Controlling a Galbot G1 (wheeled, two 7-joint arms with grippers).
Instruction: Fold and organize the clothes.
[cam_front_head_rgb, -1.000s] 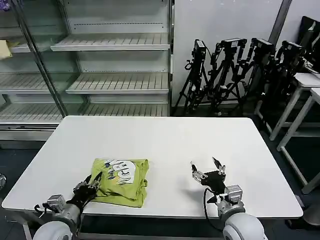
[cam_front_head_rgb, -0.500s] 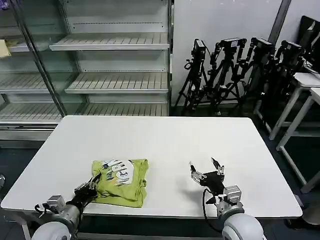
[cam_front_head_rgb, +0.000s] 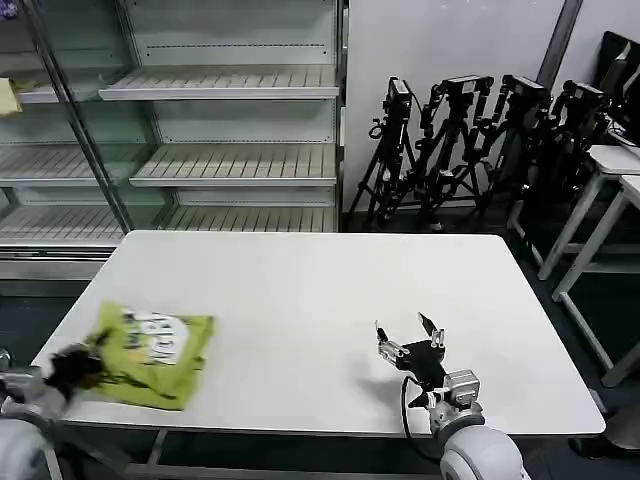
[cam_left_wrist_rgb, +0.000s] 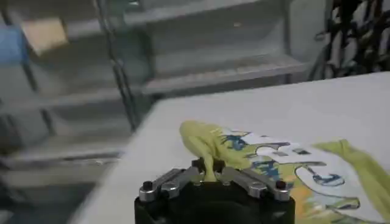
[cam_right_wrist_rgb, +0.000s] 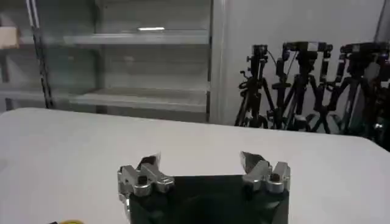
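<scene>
The clothes are one folded lime-green T-shirt (cam_front_head_rgb: 155, 355) with a white and blue print on top, lying at the white table's (cam_front_head_rgb: 320, 290) front left corner. My left gripper (cam_front_head_rgb: 72, 365) is at the shirt's left edge, shut on a pinched ridge of its fabric. In the left wrist view the yellow-green cloth (cam_left_wrist_rgb: 274, 170) runs up between the closed fingers of that gripper (cam_left_wrist_rgb: 207, 167). My right gripper (cam_front_head_rgb: 408, 335) stands open over the table's front right part, with nothing between its fingers, as the right wrist view (cam_right_wrist_rgb: 200, 161) also shows.
Metal shelving (cam_front_head_rgb: 230, 130) stands behind the table. A row of black tripods (cam_front_head_rgb: 480, 140) leans against the wall at the back right. More white tables (cam_front_head_rgb: 610, 190) stand at the far right. The table's middle is bare.
My left gripper has dragged the folded shirt left along the front edge, from left of centre to the table's left corner. The right gripper has barely shifted.
</scene>
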